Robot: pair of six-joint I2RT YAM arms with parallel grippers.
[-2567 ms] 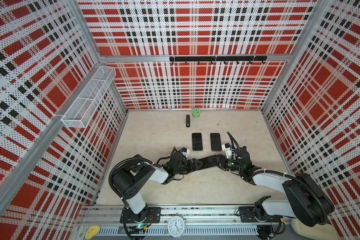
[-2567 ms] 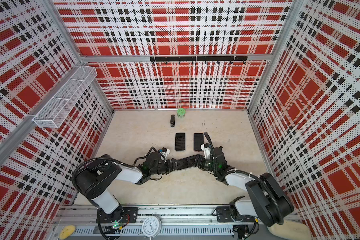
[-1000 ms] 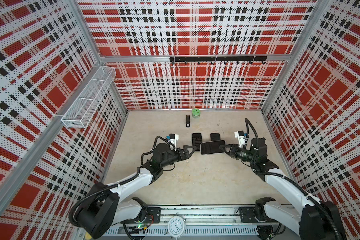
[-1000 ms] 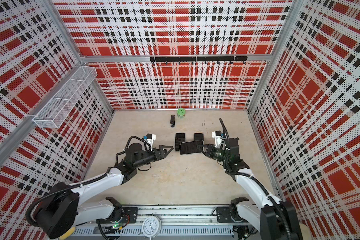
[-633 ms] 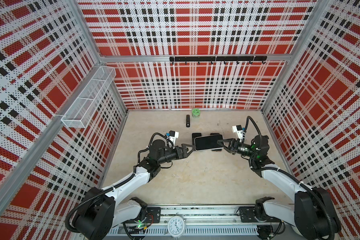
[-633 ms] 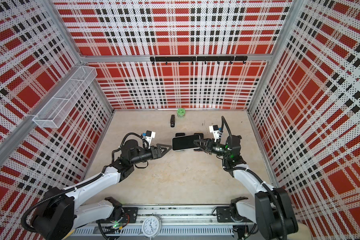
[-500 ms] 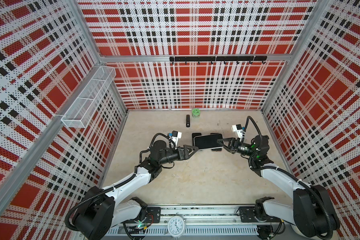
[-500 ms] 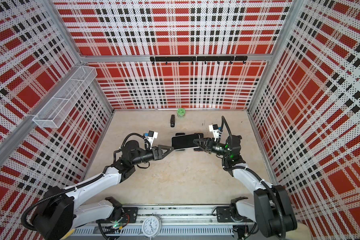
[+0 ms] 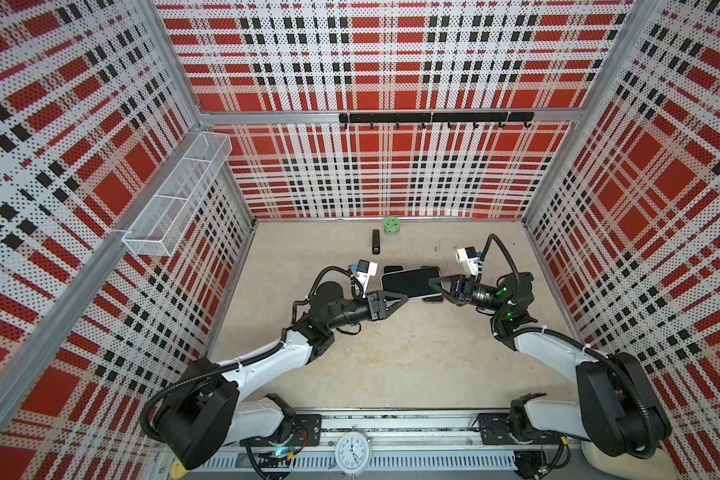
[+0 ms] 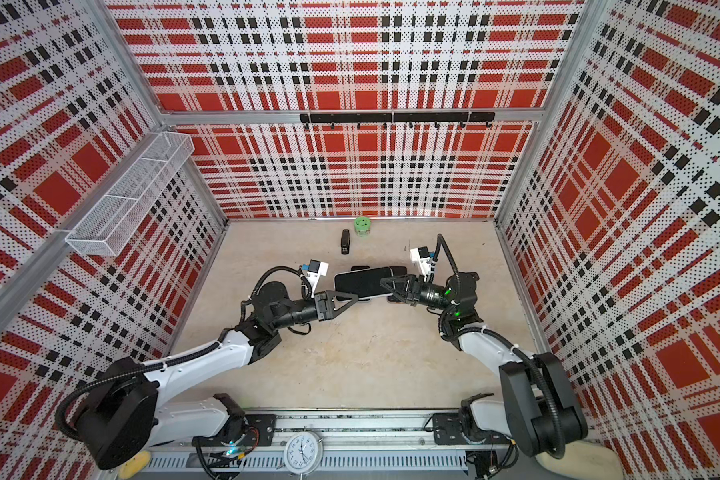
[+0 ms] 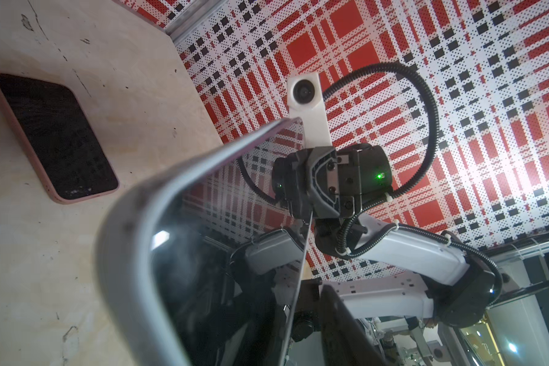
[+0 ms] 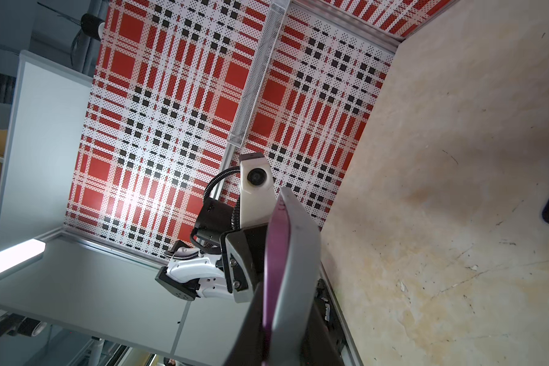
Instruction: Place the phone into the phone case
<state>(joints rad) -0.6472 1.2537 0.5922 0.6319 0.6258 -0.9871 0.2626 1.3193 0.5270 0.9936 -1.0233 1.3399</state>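
Aloft near pink phone case (image 11: 54,136), risks dropping phone (image 9: 408,281) if right gripper (image 9: 433,285) clamping it releases; left gripper (image 9: 397,297) hold unclear.

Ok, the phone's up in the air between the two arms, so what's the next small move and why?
Probably close the left claw onto the free end of the phone. The right claw is shut on one end, holding it above the table; the left claw sits around the other end, but firm contact isn't clear. A second grip would steady it.
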